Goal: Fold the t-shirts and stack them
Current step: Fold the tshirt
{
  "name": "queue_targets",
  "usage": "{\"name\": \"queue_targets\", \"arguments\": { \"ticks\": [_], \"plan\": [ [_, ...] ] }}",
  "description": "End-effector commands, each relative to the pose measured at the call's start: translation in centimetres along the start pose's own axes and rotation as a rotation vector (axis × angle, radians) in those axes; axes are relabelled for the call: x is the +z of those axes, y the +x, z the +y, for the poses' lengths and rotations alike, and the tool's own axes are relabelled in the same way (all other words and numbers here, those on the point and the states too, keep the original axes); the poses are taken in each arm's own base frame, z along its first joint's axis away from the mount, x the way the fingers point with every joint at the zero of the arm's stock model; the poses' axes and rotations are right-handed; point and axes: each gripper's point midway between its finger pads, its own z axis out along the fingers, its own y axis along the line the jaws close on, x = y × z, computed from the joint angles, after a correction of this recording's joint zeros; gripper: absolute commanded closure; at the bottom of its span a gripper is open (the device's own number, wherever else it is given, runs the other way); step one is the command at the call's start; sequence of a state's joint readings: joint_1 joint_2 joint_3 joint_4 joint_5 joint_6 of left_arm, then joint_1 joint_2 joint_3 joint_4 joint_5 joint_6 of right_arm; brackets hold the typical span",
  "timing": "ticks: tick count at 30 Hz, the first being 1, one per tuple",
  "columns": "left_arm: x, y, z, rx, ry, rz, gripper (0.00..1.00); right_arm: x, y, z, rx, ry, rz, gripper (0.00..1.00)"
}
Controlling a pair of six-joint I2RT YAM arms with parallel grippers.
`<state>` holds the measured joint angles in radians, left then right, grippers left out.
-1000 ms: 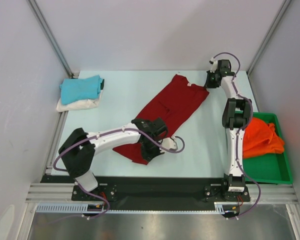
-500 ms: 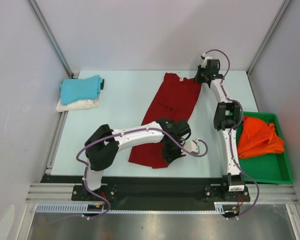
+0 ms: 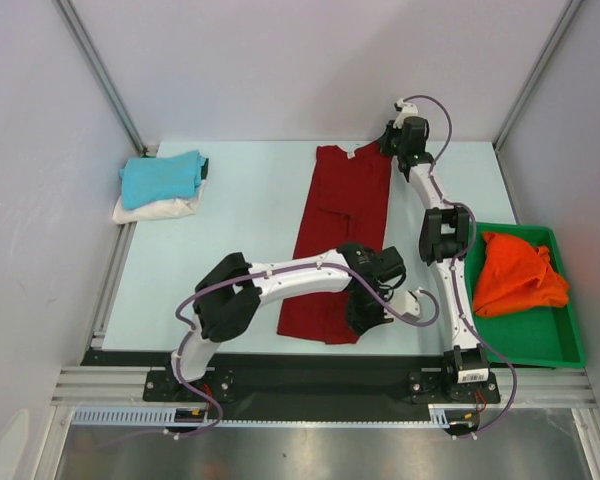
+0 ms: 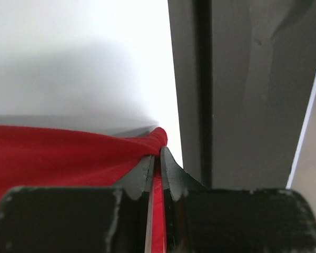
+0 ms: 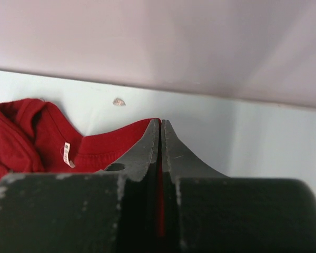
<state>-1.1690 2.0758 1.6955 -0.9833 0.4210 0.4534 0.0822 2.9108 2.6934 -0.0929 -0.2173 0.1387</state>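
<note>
Bright, even light; wrist foregrounds blurred

The dark red shirt (image 3: pixel 338 235) lies stretched from twelve to six down the table (image 3: pixel 230 230). The left arm (image 3: pixel 300 275) crosses low at six to seven, and the right arm (image 3: pixel 442 235) lines the side from one to five. There is open passage toward nine. The folded stack (image 3: pixel 160 185) blocks ten, and the green tray (image 3: pixel 540 345) blocks four.

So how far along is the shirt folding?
Done: folded turquoise blue cloth t-shirt stacked on cream white t-shirt, far left. In hand: dark red cloth t-shirt, stretched long, left gripper shut on its near hem, right gripper on its collar end. Left: bright orange t-shirt lies crumpled in the green plastic tray.
</note>
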Motion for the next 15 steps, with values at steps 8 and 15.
{"name": "queue_targets", "arguments": {
  "ticks": [8, 15],
  "plan": [
    [-0.4, -5.1, -0.3, 0.06, 0.023, -0.112, 0.87, 0.7, -5.3, 1.8, -0.059, -0.025, -0.221, 0.98],
    [-6.0, -8.3, 0.5, 0.084, -0.134, -0.227, 0.55, -3.4, -13.9, 2.7, -0.085, -0.042, -0.307, 0.52]
  ]
}}
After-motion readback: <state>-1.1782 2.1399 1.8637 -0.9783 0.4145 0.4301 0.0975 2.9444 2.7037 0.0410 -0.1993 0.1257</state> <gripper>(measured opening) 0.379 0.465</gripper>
